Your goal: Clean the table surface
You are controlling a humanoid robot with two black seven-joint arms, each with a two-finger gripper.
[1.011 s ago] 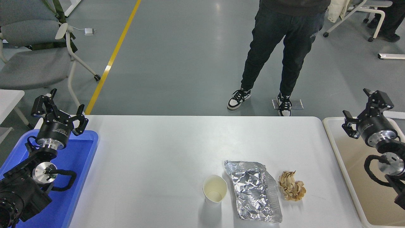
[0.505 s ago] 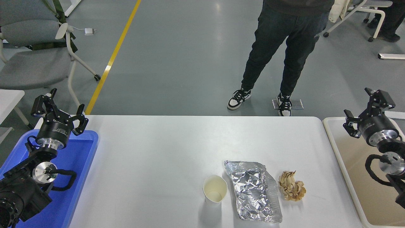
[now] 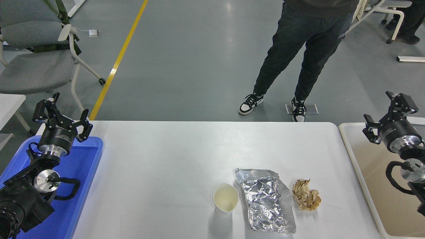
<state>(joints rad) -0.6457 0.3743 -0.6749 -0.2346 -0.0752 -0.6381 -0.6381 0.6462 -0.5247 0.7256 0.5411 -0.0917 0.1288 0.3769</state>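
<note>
3 scraps wait low in the frame on the table surface (image 3: pixel 166 159); the right gripper (image 3: pixel 389 112), spread open and empty, has drifted toward the right edge, so cleaning has not begun.

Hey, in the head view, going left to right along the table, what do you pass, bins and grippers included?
Blue tray, with the left gripper above its far end → paper cup → crumpled foil → crumpled brown paper ball → beige bin → right gripper over that bin.
</note>
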